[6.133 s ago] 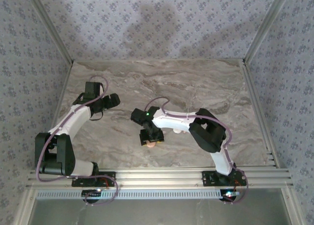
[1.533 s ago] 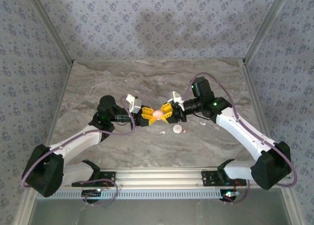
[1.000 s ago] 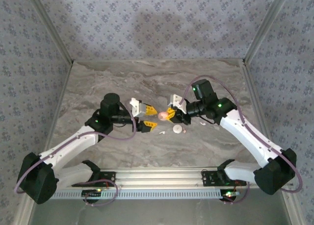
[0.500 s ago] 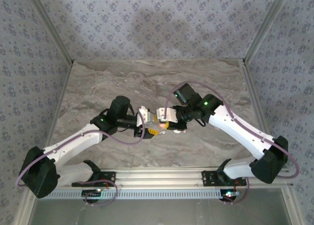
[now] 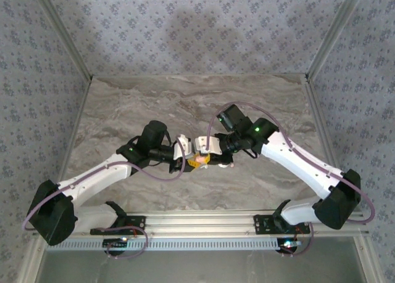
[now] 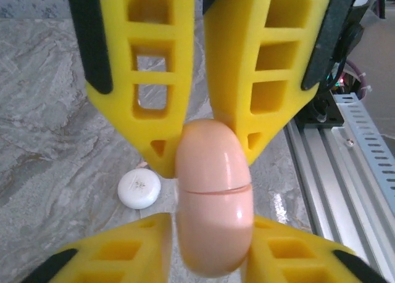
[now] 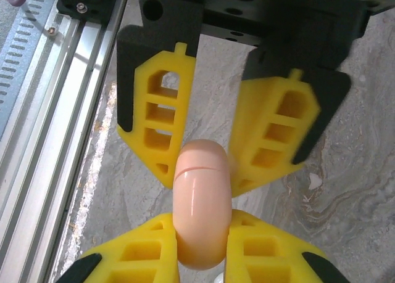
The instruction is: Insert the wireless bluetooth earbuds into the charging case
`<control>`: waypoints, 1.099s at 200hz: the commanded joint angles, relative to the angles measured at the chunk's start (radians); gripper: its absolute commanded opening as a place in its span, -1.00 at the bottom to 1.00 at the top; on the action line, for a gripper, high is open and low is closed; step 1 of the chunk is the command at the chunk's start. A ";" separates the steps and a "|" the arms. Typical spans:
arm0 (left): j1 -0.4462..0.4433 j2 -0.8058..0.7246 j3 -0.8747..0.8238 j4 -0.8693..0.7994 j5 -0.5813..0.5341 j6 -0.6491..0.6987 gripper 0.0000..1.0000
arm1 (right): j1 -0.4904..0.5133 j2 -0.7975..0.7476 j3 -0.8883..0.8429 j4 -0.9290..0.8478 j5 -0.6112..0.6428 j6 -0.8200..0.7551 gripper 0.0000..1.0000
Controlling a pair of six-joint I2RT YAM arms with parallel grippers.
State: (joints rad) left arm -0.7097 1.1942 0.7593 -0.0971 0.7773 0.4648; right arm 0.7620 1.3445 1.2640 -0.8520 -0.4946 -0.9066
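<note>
Wide and clear a second ago, the left end effector (image 6: 212, 224) now clamps the still-shut peach charging case (image 6: 213, 172) opposite the right end effector (image 7: 202, 224), which grips it too, likely readying to pry it open, an earbud (image 7: 315, 181) lying on the table (image 7: 370, 110) at its 3 o'clock

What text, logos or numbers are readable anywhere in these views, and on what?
No text can be read.
charging case: plain pink shell, no lettering visible.
white disc: faint grey mark at its centre, too blurred to read.
</note>
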 commanded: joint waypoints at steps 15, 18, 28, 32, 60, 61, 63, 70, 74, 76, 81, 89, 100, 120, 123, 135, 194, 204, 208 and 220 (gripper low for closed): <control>-0.007 -0.020 0.019 0.024 0.019 0.004 -0.61 | -0.014 -0.054 -0.037 0.027 -0.072 -0.014 -0.47; -0.007 -0.023 0.015 0.032 0.021 0.001 -0.62 | -0.020 -0.058 -0.045 0.034 -0.076 -0.013 -0.42; -0.005 -0.031 0.001 0.063 0.028 -0.012 -0.64 | -0.042 -0.086 -0.080 0.066 -0.102 0.006 -0.28; -0.005 -0.033 -0.006 0.078 0.033 -0.018 -0.64 | -0.052 -0.098 -0.111 0.088 -0.115 0.015 -0.24; 0.005 -0.048 -0.039 0.171 0.071 -0.068 -0.65 | -0.149 -0.227 -0.271 0.300 -0.292 0.124 -0.07; 0.005 -0.048 -0.040 0.173 0.072 -0.069 -0.65 | -0.153 -0.231 -0.277 0.311 -0.301 0.129 -0.07; 0.007 -0.047 -0.042 0.179 0.075 -0.072 -0.65 | -0.162 -0.239 -0.288 0.334 -0.316 0.142 -0.06; 0.009 -0.045 -0.046 0.200 0.088 -0.086 -0.65 | -0.186 -0.271 -0.340 0.420 -0.367 0.192 -0.05; 0.011 -0.044 -0.048 0.212 0.094 -0.093 -0.65 | -0.199 -0.286 -0.367 0.464 -0.395 0.217 -0.05; 0.010 -0.044 -0.049 0.217 0.098 -0.098 -0.65 | -0.204 -0.292 -0.380 0.492 -0.408 0.235 -0.05; 0.013 -0.042 -0.051 0.232 0.105 -0.108 -0.65 | -0.213 -0.305 -0.407 0.547 -0.435 0.268 -0.04; 0.014 -0.039 -0.056 0.258 0.118 -0.124 -0.65 | -0.220 -0.319 -0.439 0.615 -0.463 0.307 -0.04; 0.015 -0.035 -0.062 0.291 0.130 -0.143 -0.66 | -0.222 -0.322 -0.465 0.676 -0.484 0.349 -0.04; 0.014 -0.025 -0.068 0.341 0.154 -0.172 -0.65 | -0.222 -0.303 -0.475 0.732 -0.516 0.394 -0.03; 0.014 -0.023 -0.067 0.345 0.157 -0.175 -0.65 | -0.222 -0.298 -0.475 0.736 -0.518 0.398 -0.03; 0.014 -0.017 -0.066 0.360 0.168 -0.188 -0.66 | -0.223 -0.281 -0.470 0.755 -0.525 0.415 -0.03; 0.016 -0.019 -0.070 0.385 0.166 -0.212 -0.66 | -0.224 -0.237 -0.427 0.742 -0.570 0.409 -0.24; 0.016 -0.019 -0.071 0.394 0.166 -0.221 -0.65 | -0.224 -0.232 -0.422 0.730 -0.576 0.403 -0.35; 0.016 -0.019 -0.072 0.395 0.165 -0.224 -0.65 | -0.225 -0.232 -0.419 0.725 -0.581 0.402 -0.41; 0.017 -0.018 -0.074 0.400 0.162 -0.228 -0.65 | -0.227 -0.228 -0.413 0.712 -0.597 0.397 -0.56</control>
State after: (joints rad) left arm -0.6994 1.1744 0.6964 0.2501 0.9089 0.2619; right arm 0.5426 1.1099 0.8085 -0.1234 -1.0325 -0.5079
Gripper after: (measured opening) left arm 0.182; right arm 0.280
